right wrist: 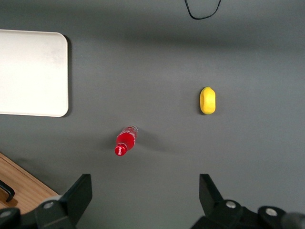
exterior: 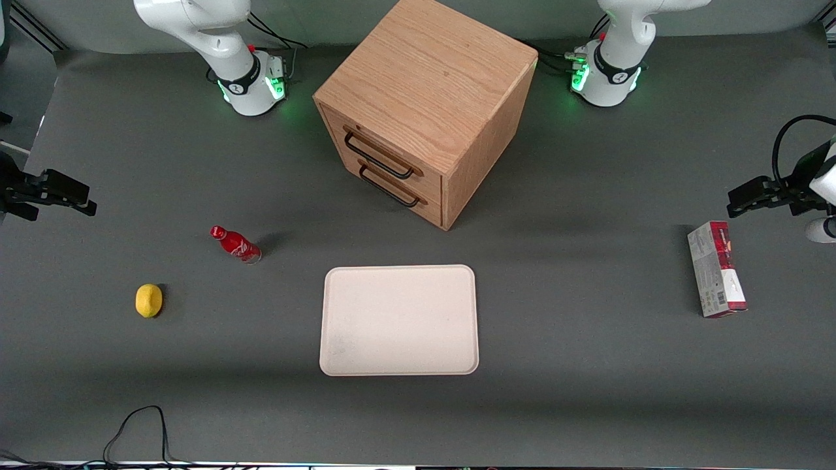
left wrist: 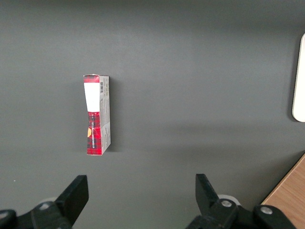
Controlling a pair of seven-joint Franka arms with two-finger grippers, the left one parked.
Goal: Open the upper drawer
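1. Upper drawer sits closed in the oak cabinet near the arm bases, handle untouched.
2. Right gripper hovers high above the red bottle, fingers spread, probably ready for the handle.

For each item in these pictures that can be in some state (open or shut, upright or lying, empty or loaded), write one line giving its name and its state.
upper drawer: shut, handle untouched.
lower drawer: shut.
gripper: open, holding nothing, high over the table near the working arm's end.
red bottle: lying on its side, cap on.
tray: flat on the table, empty.
carton: lying on its side.
lemon: resting on the table.
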